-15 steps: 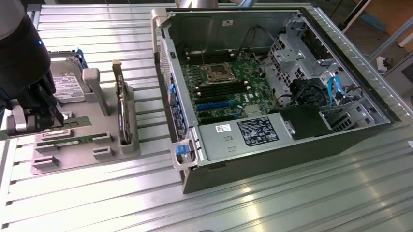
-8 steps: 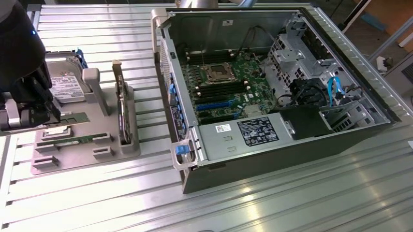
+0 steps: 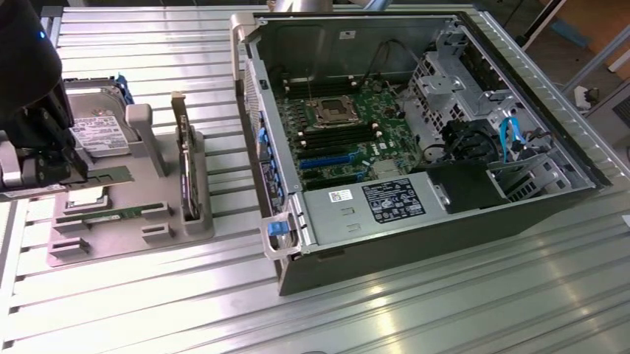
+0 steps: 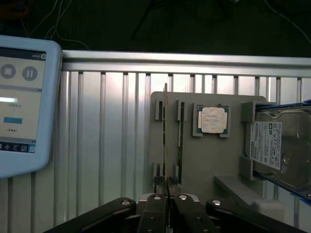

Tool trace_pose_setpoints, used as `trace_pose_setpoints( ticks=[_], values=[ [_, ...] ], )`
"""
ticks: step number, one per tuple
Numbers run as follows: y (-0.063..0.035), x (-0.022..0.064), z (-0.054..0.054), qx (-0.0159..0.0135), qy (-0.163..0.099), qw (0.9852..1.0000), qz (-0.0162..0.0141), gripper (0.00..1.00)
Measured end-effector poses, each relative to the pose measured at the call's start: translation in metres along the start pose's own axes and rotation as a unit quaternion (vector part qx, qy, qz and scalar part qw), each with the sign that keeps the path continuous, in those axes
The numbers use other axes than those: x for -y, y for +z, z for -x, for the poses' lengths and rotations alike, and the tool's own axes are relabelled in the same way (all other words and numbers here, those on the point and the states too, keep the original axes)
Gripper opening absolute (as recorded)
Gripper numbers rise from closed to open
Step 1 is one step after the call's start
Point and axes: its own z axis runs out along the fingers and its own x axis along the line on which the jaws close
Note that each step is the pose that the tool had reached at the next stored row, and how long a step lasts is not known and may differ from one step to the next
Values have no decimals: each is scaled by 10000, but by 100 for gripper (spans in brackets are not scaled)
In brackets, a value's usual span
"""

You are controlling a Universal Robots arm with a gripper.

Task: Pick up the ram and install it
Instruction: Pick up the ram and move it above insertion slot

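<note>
Your gripper (image 4: 167, 189) sits low over the grey tray (image 3: 147, 193) at the exterior view's left, the dark arm (image 3: 25, 66) rising steeply above it. Its fingers (image 4: 154, 213) pinch the ram (image 3: 113, 175) near its middle; the stick points toward the open computer case (image 3: 414, 147).

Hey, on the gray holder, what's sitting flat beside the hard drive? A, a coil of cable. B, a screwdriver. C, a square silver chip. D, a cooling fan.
C: a square silver chip lies flat in a recess of the holder, right beside the hard drive.
</note>
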Motion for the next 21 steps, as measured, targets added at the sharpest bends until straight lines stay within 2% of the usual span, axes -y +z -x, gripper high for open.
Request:
trace_pose_setpoints(
  ticks=[12, 21],
  values=[
    [-193, -9, 5, 0, 0, 10000, 0, 12],
    [-273, -12, 7, 1, 0, 10000, 0, 12]
  ],
)
